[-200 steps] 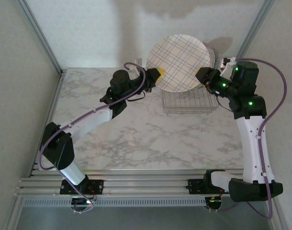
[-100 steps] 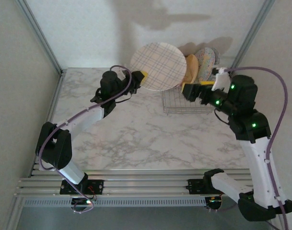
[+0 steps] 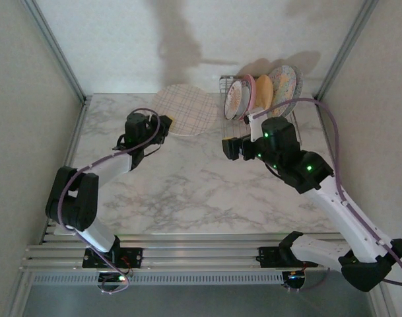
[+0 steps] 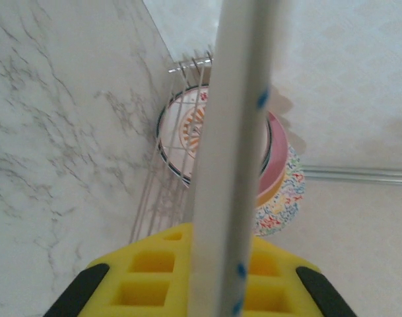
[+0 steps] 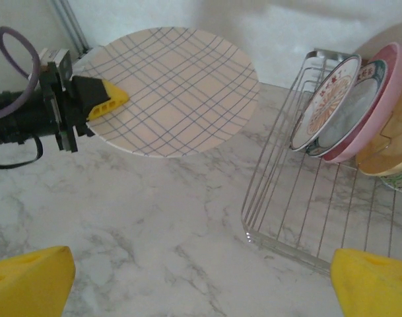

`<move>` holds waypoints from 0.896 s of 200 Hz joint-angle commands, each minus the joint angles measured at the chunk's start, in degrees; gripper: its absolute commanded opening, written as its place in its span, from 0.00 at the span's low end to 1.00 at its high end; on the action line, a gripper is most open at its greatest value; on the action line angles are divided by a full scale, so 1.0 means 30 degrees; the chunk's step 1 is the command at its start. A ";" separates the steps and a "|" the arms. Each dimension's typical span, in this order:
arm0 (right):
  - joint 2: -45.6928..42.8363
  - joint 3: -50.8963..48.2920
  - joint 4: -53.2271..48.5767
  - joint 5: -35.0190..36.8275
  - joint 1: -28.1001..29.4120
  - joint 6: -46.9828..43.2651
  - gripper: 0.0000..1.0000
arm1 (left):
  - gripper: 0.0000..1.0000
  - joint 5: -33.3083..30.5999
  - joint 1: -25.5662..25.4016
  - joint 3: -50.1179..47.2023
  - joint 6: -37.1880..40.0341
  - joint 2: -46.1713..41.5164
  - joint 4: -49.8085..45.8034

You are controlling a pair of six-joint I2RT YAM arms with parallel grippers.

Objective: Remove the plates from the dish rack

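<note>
As the left gripper (image 3: 166,122) pinches the grid plate (image 3: 187,109) rim, right gripper (image 3: 228,147) gapes empty.

No legible text, labels, brands or numbers on the plates (image 5: 174,86), dish rack (image 5: 300,218) or arms (image 3: 333,198).

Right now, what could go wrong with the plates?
1. The left claw pinches the checked plate only at its rim, seemingly above the table. The plate could tip or slip out and crack.
2. The right claw hangs open near the dish rack. A bump there could shake the leaning plates loose.
</note>
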 commanded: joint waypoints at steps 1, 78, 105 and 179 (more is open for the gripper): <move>0.0182 -0.0030 0.1702 0.0975 0.0162 0.0662 0.99 | 0.00 -0.0621 0.0334 0.0451 0.0531 0.1159 0.1931; 0.0116 -0.0501 0.2611 0.1079 0.0158 0.1774 0.99 | 0.00 -0.0307 0.0636 0.3782 0.0897 0.5771 0.2008; 0.0137 -0.0499 0.2665 0.1173 0.0154 0.2008 0.99 | 0.00 -0.0007 0.0721 0.4984 0.0859 0.7207 0.1957; 0.0285 -0.0108 0.2922 0.1663 0.0156 0.2243 0.99 | 0.00 0.0577 0.0765 0.7523 0.0486 1.0052 0.1811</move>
